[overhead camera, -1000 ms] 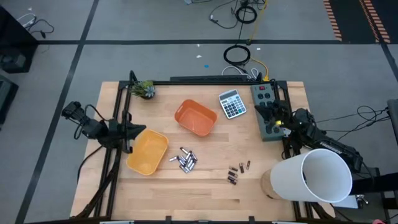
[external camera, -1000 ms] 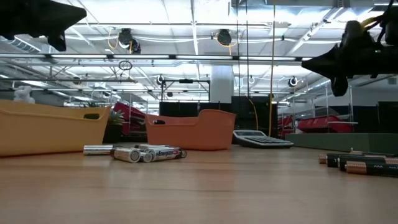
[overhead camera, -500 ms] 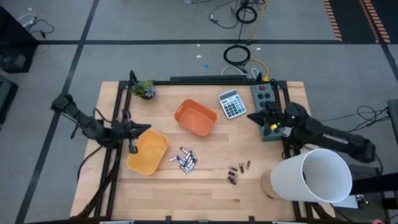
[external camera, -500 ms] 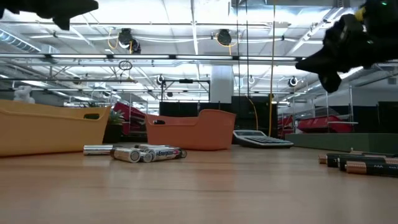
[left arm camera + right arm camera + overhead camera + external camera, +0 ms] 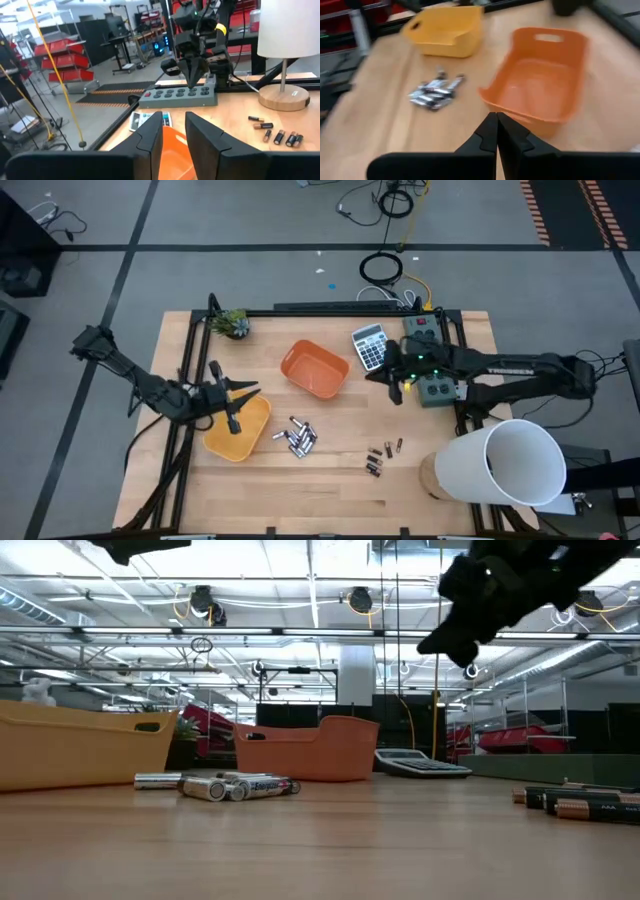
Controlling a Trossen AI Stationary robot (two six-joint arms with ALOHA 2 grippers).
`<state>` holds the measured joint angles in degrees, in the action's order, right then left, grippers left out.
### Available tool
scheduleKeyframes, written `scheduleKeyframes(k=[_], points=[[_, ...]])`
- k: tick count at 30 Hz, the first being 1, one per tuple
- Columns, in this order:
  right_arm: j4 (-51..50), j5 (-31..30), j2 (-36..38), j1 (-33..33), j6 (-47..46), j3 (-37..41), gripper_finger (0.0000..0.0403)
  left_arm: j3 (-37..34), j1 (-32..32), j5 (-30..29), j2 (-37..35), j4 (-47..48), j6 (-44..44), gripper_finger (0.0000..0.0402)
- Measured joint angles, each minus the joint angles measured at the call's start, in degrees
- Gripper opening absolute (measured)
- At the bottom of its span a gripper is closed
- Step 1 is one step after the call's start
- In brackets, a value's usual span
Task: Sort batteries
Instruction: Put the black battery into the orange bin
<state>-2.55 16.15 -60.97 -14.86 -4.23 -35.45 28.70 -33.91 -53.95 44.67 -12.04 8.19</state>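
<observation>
High view: pale wood-plank worktop [image 5: 330, 490]. Silvery cylindrical batteries [image 5: 299, 437] cluster below center; thinner dark batteries [image 5: 381, 457] lie lower right of them. Left gripper [image 5: 236, 402], fingers slightly spread, hangs over the glossy yellow bin [image 5: 238, 426]. Right gripper [image 5: 384, 377], fingers pressed together, hangs beside the orange bin [image 5: 314, 370]. Low and left wrist views show coppery battery ends [image 5: 560, 808].
</observation>
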Motion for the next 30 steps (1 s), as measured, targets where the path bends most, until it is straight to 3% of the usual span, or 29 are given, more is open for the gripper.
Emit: scheduleKeyframes(k=[4, 10, 16, 22, 26, 30], points=[[-0.6, 7.3, -4.8, 3.5, -0.8, -3.4, 0.0000, 1.3, 0.0, -0.2, 3.4, -0.2, -0.3, 0.0094], [-8.4, 4.8, -14.0, 12.9, 4.3, -10.3, 0.0010, 1.3, 1.6, -0.3, 6.7, -0.9, -0.2, 0.0095], [-17.4, 4.3, -23.1, 19.8, 11.8, -16.1, 0.0098, 1.3, 3.9, -0.4, 7.8, -1.3, -0.4, 0.0095], [-25.9, -5.9, -29.7, 25.9, 12.7, -18.6, 0.0196, 1.3, 4.3, -0.4, 7.7, -1.3, -0.4, 0.0095], [-26.0, -8.6, -32.1, 29.8, 12.9, -18.6, 0.0220, 1.3, 4.3, -0.4, 7.7, -1.3, -0.4, 0.0095], [-26.4, -8.6, -33.1, 32.3, 11.6, -18.6, 0.0221, 1.3, 4.3, -0.4, 7.7, -1.3, -0.4, 0.0095]])
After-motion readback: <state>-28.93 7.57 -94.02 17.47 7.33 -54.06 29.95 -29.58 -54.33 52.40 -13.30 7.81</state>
